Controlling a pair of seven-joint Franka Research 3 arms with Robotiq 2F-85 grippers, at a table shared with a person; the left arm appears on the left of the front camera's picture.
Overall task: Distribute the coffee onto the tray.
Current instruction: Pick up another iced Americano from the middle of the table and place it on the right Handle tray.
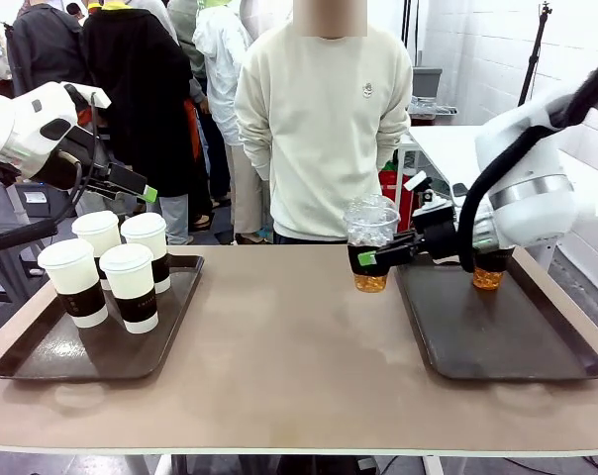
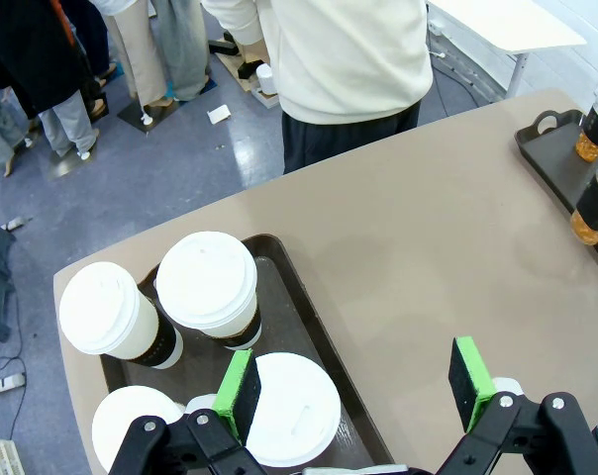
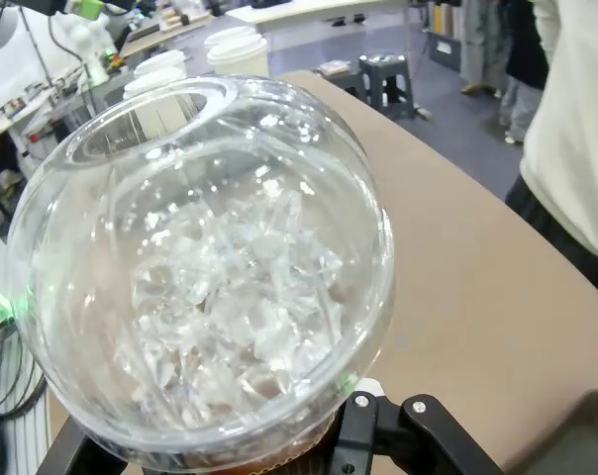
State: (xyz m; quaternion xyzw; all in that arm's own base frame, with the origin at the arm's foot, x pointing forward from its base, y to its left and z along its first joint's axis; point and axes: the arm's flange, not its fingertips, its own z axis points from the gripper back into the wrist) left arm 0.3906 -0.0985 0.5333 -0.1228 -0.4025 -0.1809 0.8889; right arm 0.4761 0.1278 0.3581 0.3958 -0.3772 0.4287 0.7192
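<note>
Coffee sits on a tan table [image 1: 279, 346] before a person in a cream sweatshirt [image 1: 324, 119]: four white-lidded paper cups [image 1: 131, 285] on the left brown tray [image 1: 42, 358]. The right gripper [image 1: 368, 257] pinches a clear dome-lidded cup [image 1: 369, 242] beside the right tray [image 1: 517, 346]; the left gripper [image 2: 353, 391] hangs spread.

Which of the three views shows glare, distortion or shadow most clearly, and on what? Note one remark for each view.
Front view: soft shadows lie on the table beside the left tray. Left wrist view: wide-angle bending curves the table edge; the paper cups' white lids look bleached and flat. Right wrist view: the clear dome-lidded cup, very close, sparkles with highlights on its dome and ice and looms large.
</note>
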